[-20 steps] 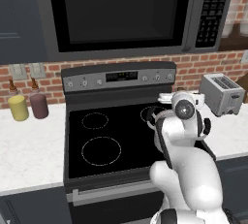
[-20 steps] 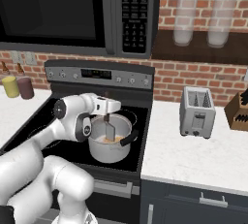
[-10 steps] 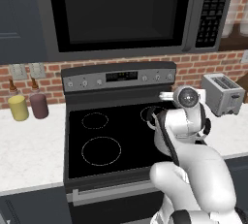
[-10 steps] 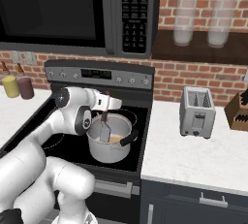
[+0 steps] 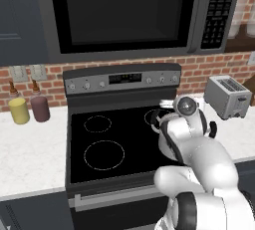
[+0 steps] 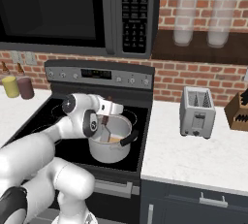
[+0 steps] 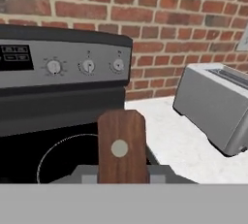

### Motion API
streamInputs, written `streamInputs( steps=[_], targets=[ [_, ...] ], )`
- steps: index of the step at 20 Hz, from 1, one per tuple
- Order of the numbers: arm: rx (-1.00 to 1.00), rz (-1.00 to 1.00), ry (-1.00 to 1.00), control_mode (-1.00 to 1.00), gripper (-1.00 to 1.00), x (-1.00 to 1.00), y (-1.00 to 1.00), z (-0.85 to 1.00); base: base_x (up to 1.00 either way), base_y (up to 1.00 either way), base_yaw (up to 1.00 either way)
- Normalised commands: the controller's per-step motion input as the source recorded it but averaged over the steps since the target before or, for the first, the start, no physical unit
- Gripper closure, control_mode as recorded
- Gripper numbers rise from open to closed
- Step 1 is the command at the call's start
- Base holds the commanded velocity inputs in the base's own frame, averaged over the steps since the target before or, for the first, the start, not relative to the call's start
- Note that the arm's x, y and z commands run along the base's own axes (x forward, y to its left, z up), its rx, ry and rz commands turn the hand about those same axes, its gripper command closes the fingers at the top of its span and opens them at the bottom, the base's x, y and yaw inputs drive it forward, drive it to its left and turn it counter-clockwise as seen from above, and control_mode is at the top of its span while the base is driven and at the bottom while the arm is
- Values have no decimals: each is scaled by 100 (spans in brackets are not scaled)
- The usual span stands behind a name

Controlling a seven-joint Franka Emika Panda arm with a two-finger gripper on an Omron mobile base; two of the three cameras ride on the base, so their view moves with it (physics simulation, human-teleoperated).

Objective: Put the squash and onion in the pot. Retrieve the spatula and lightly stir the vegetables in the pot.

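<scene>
The steel pot (image 6: 110, 151) stands on the stove's front right burner, its pale inside open to the right base view. My gripper (image 6: 105, 119) hangs over the pot, shut on the spatula (image 6: 104, 120), whose blade reaches down inside. In the hand view the spatula's brown wooden handle (image 7: 121, 145) rises straight up in front of the camera. A tan-orange bit of the squash (image 6: 114, 140) shows at the pot's bottom. The onion is hidden. In the left base view my arm covers most of the pot, leaving both looped handles (image 5: 155, 116) showing.
A silver toaster (image 6: 196, 112) (image 5: 227, 96) (image 7: 219, 103) stands on the counter right of the stove. A knife block (image 6: 238, 112) sits further right. A yellow bottle (image 5: 20, 109) and a maroon jar (image 5: 40, 107) stand left of the stove. The microwave (image 6: 72, 14) hangs overhead.
The hand and the spatula have shifted slightly inside the pot, and the wrist has turned a little. The pot has stayed where it was.
</scene>
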Motion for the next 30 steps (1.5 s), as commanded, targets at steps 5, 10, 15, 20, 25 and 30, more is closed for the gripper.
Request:
streamInputs(
  steps=[5, 10, 15, 20, 25, 30],
  targets=[
    [-3, 5, -30, -100, 100, 12, 0, -15, 0, 0, 0],
    [-5, 5, -31, -100, 100, 4, 0, -15, 0, 0, 0],
    [-2, 3, -12, -100, 100, -2, 0, -62, 0, 0, 0],
    [0, 0, 13, -100, 100, -28, -2, -67, 0, 0, 0],
    [4, 0, 36, -100, 100, -40, -13, 0, 0, 0, 0],
    [1, 7, 35, -100, 100, -16, -25, -27, 0, 0, 0]
  ],
)
